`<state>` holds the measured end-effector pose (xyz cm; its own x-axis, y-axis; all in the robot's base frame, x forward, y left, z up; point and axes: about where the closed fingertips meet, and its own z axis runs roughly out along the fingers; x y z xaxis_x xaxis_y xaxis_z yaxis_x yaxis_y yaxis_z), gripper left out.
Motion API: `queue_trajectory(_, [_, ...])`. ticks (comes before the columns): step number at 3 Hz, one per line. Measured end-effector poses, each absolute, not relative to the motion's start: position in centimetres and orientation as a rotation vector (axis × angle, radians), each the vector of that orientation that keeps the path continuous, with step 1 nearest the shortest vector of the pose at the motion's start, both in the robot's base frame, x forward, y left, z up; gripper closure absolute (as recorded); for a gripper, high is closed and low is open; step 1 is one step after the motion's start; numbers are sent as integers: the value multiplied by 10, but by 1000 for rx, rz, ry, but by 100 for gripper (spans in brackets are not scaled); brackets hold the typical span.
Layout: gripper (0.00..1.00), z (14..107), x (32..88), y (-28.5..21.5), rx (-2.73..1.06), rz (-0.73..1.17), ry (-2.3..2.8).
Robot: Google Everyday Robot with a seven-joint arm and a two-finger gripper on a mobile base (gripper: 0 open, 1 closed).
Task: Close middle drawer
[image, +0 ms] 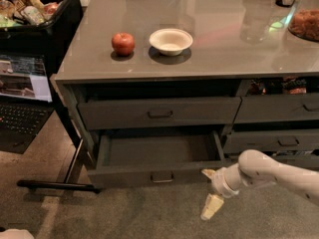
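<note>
The middle drawer [149,175] is a wide dark grey drawer with a small metal pull [162,177]. It stands partly pulled out below the shut upper drawer [159,112], and its plain grey inside [158,149] holds nothing. My gripper [210,189] is at the right end of the drawer front, low near the floor. It is open, with the upper finger [209,173] against the front's right corner and the lower finger [212,206] hanging below it. My white arm [271,172] comes in from the right.
On the grey counter [209,59] stand a red apple [123,43] and a white bowl [171,41]. More grey drawers [279,141] are on the right. A black bin [35,19] and a laptop [22,98] stand on the left, with a black bar [55,185] on the floor.
</note>
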<state>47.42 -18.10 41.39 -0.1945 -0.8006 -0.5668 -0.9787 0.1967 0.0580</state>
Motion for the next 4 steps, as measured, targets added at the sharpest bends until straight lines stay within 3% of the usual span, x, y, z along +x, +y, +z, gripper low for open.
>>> queue_trajectory(2, [0,419,540,-152,-1672,537,1958])
queue_trajectory(3, [19,418,551,-147,-1672,525,1946])
queue_trajectory(4, [16,418,559,-144,-1676,514,1935])
